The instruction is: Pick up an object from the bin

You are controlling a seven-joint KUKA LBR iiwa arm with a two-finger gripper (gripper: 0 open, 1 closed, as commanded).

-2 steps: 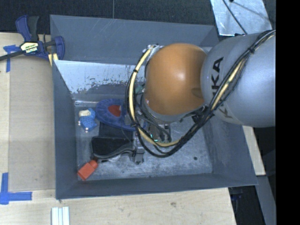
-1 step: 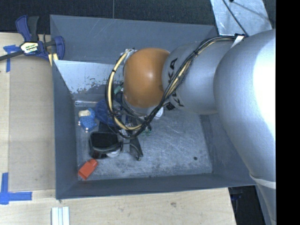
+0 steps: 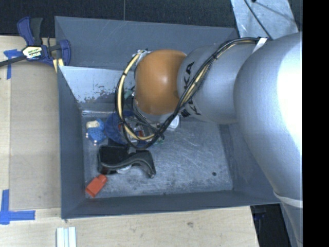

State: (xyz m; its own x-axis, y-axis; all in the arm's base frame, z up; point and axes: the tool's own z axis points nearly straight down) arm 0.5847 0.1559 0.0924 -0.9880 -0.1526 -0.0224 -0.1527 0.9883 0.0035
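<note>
Gripper (image 3: pixel 136 131) is sitting under the arm's orange cover (image 3: pixel 157 81), at the left of the grey metal bin (image 3: pixel 205 158); open or closed, can't tell. Nearest: crumpled blue soft thing (image 3: pixel 112 127) and black curved plastic piece (image 3: pixel 126 160), lying just beside each other. Risk: crowding is likely inviting a double grab or a slip.

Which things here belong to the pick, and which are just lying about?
In play: arm's wrist, grey bin, blue thing and black curved thing nearest it.
Lying about: orange block in the bin's lower-left corner.
</note>
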